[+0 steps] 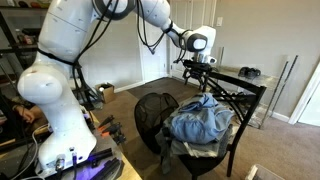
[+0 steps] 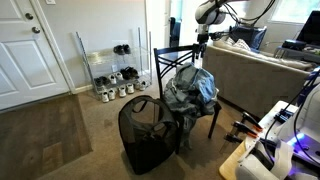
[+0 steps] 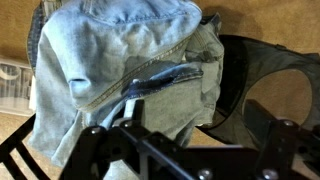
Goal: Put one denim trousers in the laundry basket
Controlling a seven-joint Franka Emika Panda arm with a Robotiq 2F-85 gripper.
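the end effector (image 1: 198,68) hangs above the back of the black chair (image 1: 243,98), its fingers apart and holding nothing. the denim trousers (image 1: 203,120) lie crumpled in a heap of jeans on the chair seat, below the end effector. the laundry basket (image 1: 150,112) stands on the carpet just beside the chair. whether it touches the heap cannot be told.
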